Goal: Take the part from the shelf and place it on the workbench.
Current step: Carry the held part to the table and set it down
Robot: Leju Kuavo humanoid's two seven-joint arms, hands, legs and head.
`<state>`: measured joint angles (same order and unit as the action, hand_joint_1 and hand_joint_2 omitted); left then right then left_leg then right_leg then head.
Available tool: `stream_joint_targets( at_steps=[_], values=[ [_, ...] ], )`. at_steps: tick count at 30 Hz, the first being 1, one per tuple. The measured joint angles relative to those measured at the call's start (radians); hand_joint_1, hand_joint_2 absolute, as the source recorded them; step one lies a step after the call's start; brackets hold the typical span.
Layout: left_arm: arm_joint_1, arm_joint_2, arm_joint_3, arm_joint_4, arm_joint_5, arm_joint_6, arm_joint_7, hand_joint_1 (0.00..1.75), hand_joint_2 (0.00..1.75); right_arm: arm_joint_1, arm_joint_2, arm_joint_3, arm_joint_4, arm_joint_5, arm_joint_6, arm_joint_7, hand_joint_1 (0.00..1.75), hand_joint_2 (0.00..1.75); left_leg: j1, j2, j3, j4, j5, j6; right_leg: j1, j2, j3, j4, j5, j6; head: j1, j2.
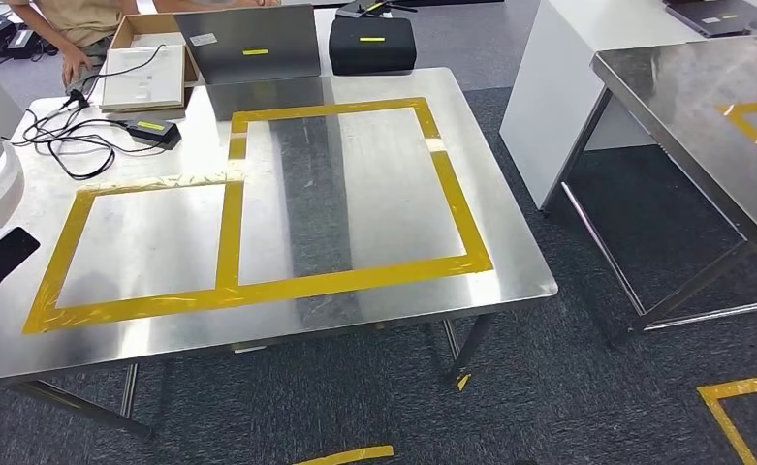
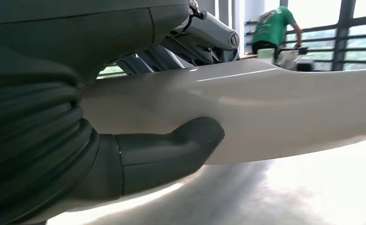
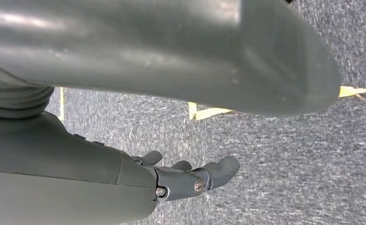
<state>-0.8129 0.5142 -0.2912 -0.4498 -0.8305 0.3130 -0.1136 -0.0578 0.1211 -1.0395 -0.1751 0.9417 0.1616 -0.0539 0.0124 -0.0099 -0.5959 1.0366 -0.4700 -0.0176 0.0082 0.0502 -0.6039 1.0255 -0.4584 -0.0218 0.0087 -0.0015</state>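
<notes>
While left hand (image 2: 171,154) grips white part (image 2: 265,112), fingers wrapped round it, you hold it over tabletop (image 1: 355,310) left edge, long axis along that edge; right hand (image 3: 190,180) hangs slack, fingers loosely curled on nothing.

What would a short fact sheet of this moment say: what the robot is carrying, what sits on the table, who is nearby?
Left robot hand: grips a white, smooth curved part
Right robot hand: fingers curled, holding nothing, over grey carpet
Workbench: shiny steel table marked with yellow tape rectangles
On its far edge: grey laptop, black case, white box, black cables
People: one behind the table
</notes>
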Motion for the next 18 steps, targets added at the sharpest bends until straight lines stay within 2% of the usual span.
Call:
stream_joint_targets(
  at_steps=[5, 11, 18],
  values=[
    [0.000, -0.003, -0.043, 0.110, -0.065, 0.094, 0.044, 1.75, 1.75, 0.001, -0.010, 0.002, 0.000, 0.017, -0.003, -0.010, 0.00, 0.00, 0.000, -0.001, 0.000, 0.000, 0.000, 0.000, 0.001, -0.001, 0.000, 0.000, -0.001, 0.001, 0.000, 0.000],
    [0.006, -0.031, -0.077, 0.159, -0.129, 0.207, 0.007, 1.75, 1.75, 0.001, -0.018, 0.008, 0.000, 0.038, -0.002, -0.009, 0.00, 0.00, 0.001, -0.001, 0.000, 0.000, 0.000, 0.000, 0.003, -0.002, -0.001, 0.001, -0.001, 0.001, 0.000, 0.000],
    [-0.041, -0.103, -0.117, 0.174, -0.209, 0.226, -0.020, 1.75, 1.75, 0.000, -0.026, 0.018, 0.000, 0.055, 0.002, -0.023, 0.00, 0.00, 0.001, -0.002, 0.000, 0.000, 0.001, -0.001, 0.003, -0.003, 0.000, 0.002, -0.001, 0.002, 0.000, 0.000]
  ],
)
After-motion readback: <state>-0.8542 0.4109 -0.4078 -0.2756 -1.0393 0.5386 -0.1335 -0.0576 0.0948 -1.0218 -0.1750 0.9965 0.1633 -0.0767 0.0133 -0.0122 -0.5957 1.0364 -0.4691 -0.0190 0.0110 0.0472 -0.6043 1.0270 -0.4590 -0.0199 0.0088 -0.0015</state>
